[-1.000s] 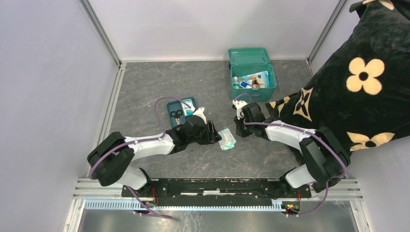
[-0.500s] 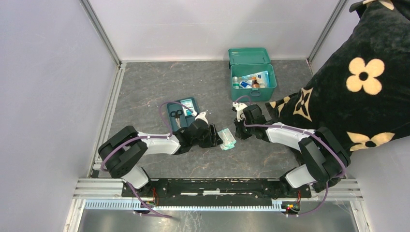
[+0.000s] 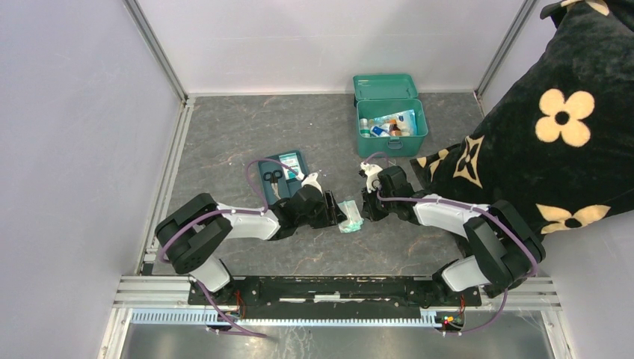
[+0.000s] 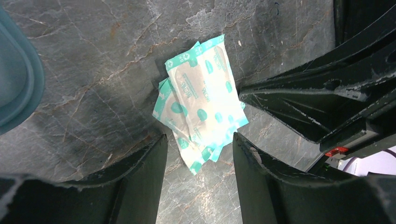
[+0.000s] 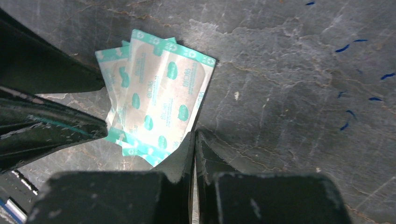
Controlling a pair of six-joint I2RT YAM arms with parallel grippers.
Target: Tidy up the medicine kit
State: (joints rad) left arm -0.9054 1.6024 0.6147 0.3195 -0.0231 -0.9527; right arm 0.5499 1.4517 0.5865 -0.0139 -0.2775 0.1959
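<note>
Left wrist view: I noted plaster packets [image 4: 201,100] lying lengthwise, near end between the left gripper [image 4: 198,139]'s open, empty jaws; right gripper [image 5: 194,140] closed, empty, beside them.

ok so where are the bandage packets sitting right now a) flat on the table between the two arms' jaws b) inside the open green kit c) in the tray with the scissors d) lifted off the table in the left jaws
a: the bandage packets lie flat on the grey table, with the open left jaws on one side and the shut right jaws on the other.
</note>
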